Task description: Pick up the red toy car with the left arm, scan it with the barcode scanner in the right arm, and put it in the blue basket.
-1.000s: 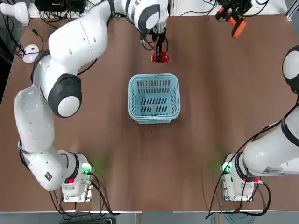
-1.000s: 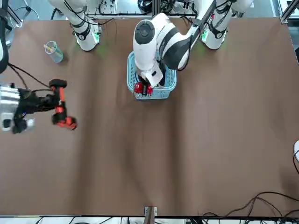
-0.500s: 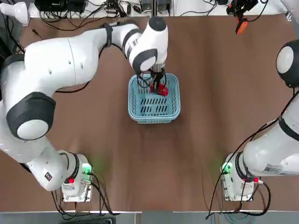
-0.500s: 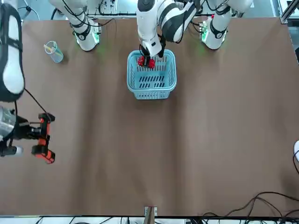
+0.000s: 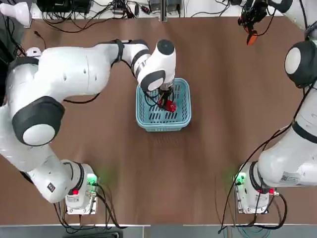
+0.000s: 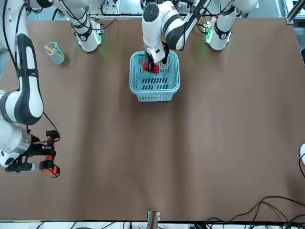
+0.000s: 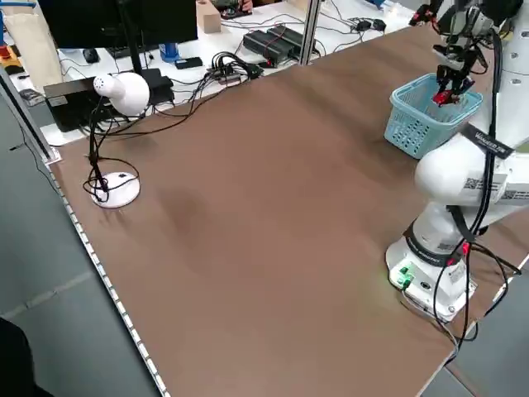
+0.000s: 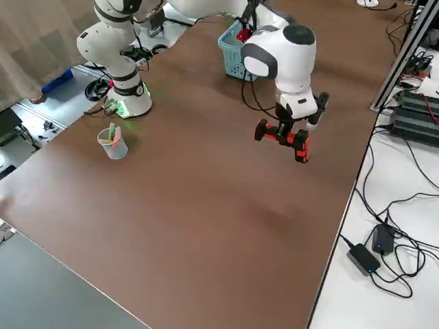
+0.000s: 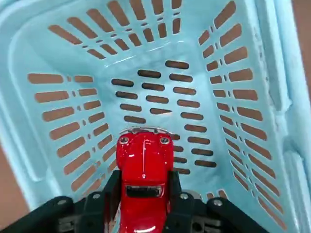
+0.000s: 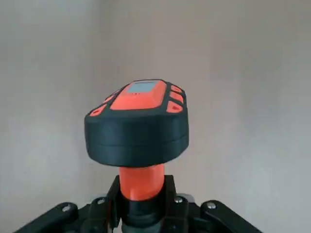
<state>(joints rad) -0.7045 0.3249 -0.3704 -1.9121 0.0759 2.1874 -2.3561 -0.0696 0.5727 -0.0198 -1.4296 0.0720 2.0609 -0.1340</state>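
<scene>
The brown, smooth worktop (image 6: 214,143) is overhung by both arms, which are mounted along one edge of it. The light blue basket (image 5: 163,119) is set near the middle of it, with its slotted walls and base exposed. Over the basket the left gripper (image 9: 144,194) is held, its fingers closed on the sides of the red toy car (image 9: 144,165), which is seen above the basket's slotted floor. The barcode scanner (image 10: 138,121) is gripped at its orange neck by the right gripper (image 10: 142,201), well apart from the basket, near the far edge on the robot's right. A translucent cup (image 8: 112,144) with slim coloured items inside is stood on the worktop near the right arm's base. At the left side a white round-based lamp (image 7: 116,188) is placed, wrapped in black cables. Beyond the far edge, a white table (image 8: 384,274) is strewn with cables and black boxes, and a dark monitor (image 7: 120,25) is set up there. Grey floor (image 7: 58,273) is seen below the worktop's edge.
</scene>
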